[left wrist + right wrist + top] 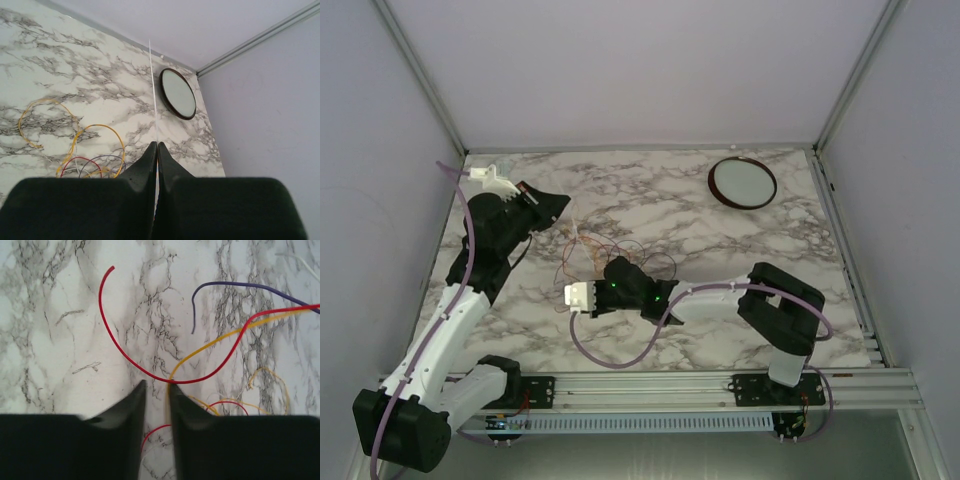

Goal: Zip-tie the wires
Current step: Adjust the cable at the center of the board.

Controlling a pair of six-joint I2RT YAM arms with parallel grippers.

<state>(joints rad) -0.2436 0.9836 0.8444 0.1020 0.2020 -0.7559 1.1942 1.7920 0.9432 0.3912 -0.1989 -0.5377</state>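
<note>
The wires lie in loose red, yellow and dark loops on the marble table. My left gripper is up and to the left of them. In the left wrist view it is shut on a thin white zip tie that sticks straight out past the tips. Yellow and red loops show left of the fingers. My right gripper is low over the bunch. In the right wrist view it is open by a narrow gap. A yellow wire runs in along the right finger, and a red wire crosses just beyond the tips.
A dark-rimmed round white dish sits at the back right of the table, also seen in the left wrist view. Pale walls with metal rails enclose the table. Lilac arm cables loop near the front.
</note>
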